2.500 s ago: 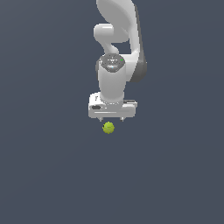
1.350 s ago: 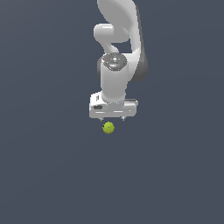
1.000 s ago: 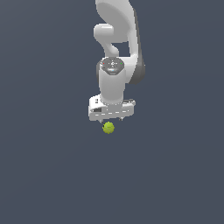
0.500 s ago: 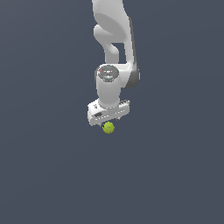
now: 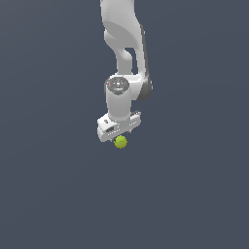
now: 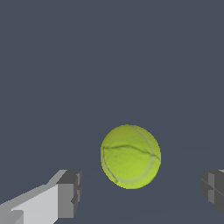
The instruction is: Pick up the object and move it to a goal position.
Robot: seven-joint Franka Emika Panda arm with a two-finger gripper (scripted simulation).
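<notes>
Directly beneath the white arm, near the scene's centre, the gripper (image 5: 118,137) hangs with its fingers (image 6: 70,193) spread wide apart, clear of the yellow-green ball (image 6: 130,156) lying between them, apparently placed to straddle it before closing.

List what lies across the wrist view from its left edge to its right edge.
Gripper finger with dark pad → yellow-green tennis ball → other dark finger pad, at the right edge. Gaps show either side of the ball.
</notes>
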